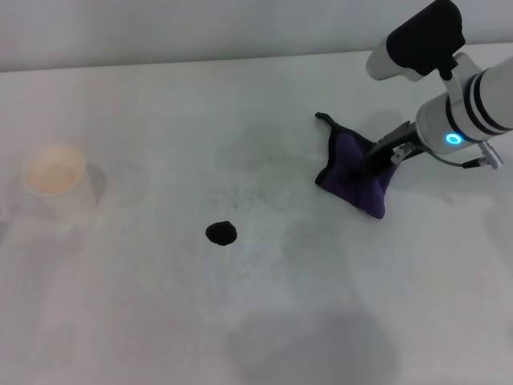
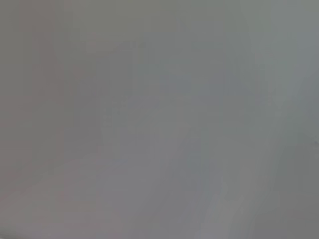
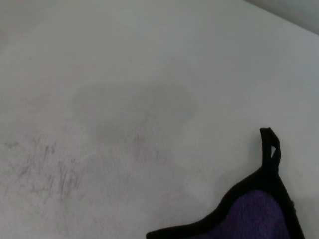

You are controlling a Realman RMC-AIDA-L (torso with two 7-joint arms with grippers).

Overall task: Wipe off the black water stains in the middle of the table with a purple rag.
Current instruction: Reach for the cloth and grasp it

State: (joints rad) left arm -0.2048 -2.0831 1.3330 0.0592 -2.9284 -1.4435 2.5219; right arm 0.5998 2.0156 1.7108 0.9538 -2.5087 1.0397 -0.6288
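The right arm [image 1: 473, 104] is a white, rounded tube with black rings near its wrist and a glowing blue ring light. A bulky black-and-white housing sits above the wrist. A thin grey cable loops beside it. Its gripper [image 1: 383, 156] is black.

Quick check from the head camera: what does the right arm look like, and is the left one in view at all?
The right arm is white with black bands, a black housing at its top end, and a glowing blue ring light near the wrist. A thin cable loops beside it. The right gripper is black. The left arm shows in no view.
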